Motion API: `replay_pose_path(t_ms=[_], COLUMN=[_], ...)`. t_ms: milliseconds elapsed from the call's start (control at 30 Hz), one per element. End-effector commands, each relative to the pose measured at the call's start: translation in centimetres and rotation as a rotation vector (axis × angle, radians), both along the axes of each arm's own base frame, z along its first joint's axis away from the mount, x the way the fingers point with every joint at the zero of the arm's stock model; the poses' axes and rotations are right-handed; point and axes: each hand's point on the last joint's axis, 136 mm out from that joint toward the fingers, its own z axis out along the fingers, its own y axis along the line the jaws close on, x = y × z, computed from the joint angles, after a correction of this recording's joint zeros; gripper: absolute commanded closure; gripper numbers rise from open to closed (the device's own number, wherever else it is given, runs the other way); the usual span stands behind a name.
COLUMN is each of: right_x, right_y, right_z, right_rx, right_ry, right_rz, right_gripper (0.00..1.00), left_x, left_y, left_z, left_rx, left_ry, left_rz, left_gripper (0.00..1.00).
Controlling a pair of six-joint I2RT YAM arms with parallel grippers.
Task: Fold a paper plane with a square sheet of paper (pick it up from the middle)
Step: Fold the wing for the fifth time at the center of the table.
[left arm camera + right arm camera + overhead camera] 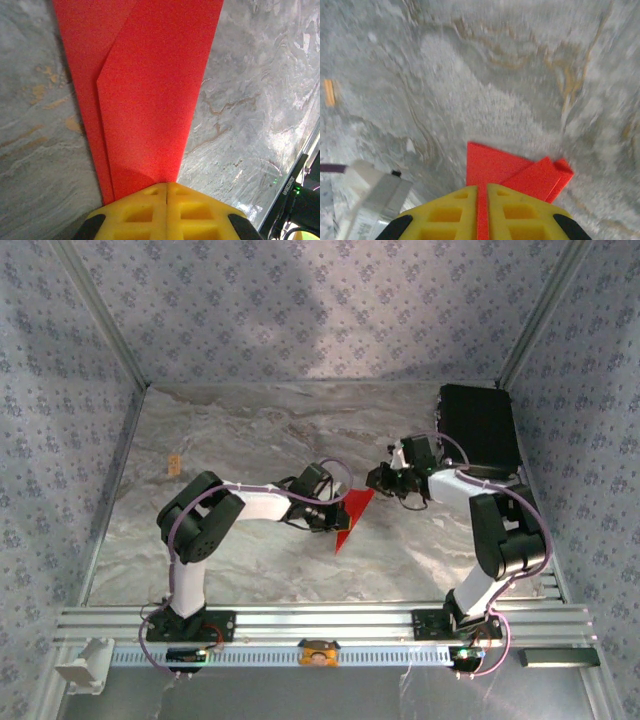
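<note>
Here's the paper, a bright red folded wedge right in the middle of the table, between the two arms. The left arm reaches in from the left and the right arm from the right, and both sets of jaws meet at the sheet.

From the left wrist, the yellow fingers are pressed tight together with no gap and no red in the seam. The paper fans out from under their tips, broad and flat, with one folded layer lying over another. The left jaws are fully closed at the narrow end. I cannot tell whether they pinch the sheet or just sit on it.

Over on the right wrist, the fingers are all but closed, with a thin red edge running up the slot between them. The right jaws do not have the paper nipped yet, and its folded flaps spread ahead over the marbled table.

A black box sits in the far right corner, and a small orange scrap lies well off to the left.
</note>
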Motion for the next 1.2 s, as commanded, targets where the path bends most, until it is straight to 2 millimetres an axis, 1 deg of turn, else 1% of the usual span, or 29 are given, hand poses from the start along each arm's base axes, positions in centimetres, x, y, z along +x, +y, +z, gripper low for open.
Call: replay_pose_path(t_ms=[0, 167, 333, 467, 567, 667, 767, 833, 867, 933, 1000, 1067, 1167], right_x=[-1.3, -1.5, -1.6, -1.8, -1.9, -2.1, -2.2, -2.4, -2.7, -3.2, -3.9, -4.0, -4.1], right_y=[0.4, 0.8, 1.0, 2.1, 2.8, 2.7, 3.2, 3.0, 2.6, 1.7, 0.6, 0.2, 0.2], right_z=[-0.3, 0.1, -0.4, -0.8, -1.4, -2.6, -3.4, -4.1, -4.9, -6.0, -7.3, -7.8, -7.9], right_rx=[0.008, 0.027, 0.033, 0.081, 0.074, 0.041, 0.08, 0.059, 0.027, -0.022, -0.057, -0.04, -0.021], right_ry=[0.035, 0.026, 0.034, 0.066, 0.084, 0.118, 0.143, 0.159, 0.179, 0.204, 0.226, 0.234, 0.237], right_rz=[0.013, 0.027, 0.036, 0.045, 0.063, 0.061, 0.07, 0.063, 0.053, 0.04, 0.017, 0.002, -0.003], right_gripper=[0.86, 0.87, 0.87, 0.87, 0.89, 0.89, 0.89, 0.89, 0.9, 0.91, 0.92, 0.93, 0.93], left_x=[-2.1, -2.1, -2.1, -2.1, -2.2, -2.2, -2.2, -2.2, -2.2, -2.0, -1.8, -1.5, -1.1], left_y=[2.4, 2.2, 2.4, 2.4, 2.4, 2.3, 2.5, 2.5, 2.4, 2.0, 1.5, 0.9, 0.0], left_z=[-3.4, -3.2, -3.6, -3.5, -3.6, -3.5, -3.5, -3.4, -3.3, -2.8, -1.8, -0.5, 1.7], left_rx=[0.155, 0.151, 0.155, 0.155, 0.154, 0.152, 0.156, 0.155, 0.152, 0.141, 0.128, 0.121, 0.084], left_ry=[0.067, 0.066, 0.07, 0.071, 0.07, 0.07, 0.07, 0.07, 0.069, 0.061, 0.044, 0.017, -0.019], left_rz=[-0.001, -0.003, 0.005, -0.002, -0.004, -0.004, 0.001, -0.002, -0.003, -0.004, -0.006, -0.015, -0.018], left_gripper=[1.0, 1.0, 1.0, 1.0, 1.0, 1.0, 1.0, 1.0, 1.0, 1.0, 1.0, 1.0, 1.0])
